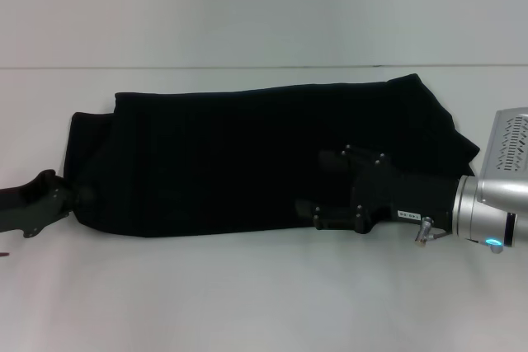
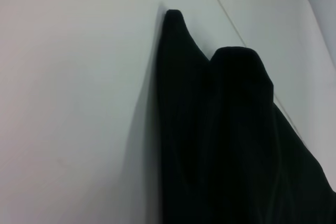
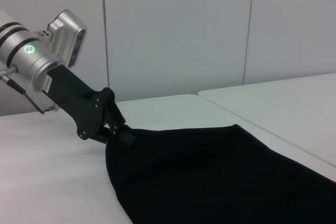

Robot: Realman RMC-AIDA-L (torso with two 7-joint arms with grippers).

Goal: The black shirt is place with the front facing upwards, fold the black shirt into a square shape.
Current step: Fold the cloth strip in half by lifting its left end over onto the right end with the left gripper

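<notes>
While the black shirt [image 1: 247, 158] lies as a long folded band across the white bench [image 1: 247, 302], the left gripper [image 1: 78, 197] pinches its left end and the right gripper [image 1: 318, 190] hovers over it, jaws spread, empty. Uneven pulling could skew the fold. No lettering is readable.

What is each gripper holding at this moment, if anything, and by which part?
The left gripper is pinching the black shirt at its left end edge. The right gripper hangs open above the shirt's right half, holding nothing.
</notes>
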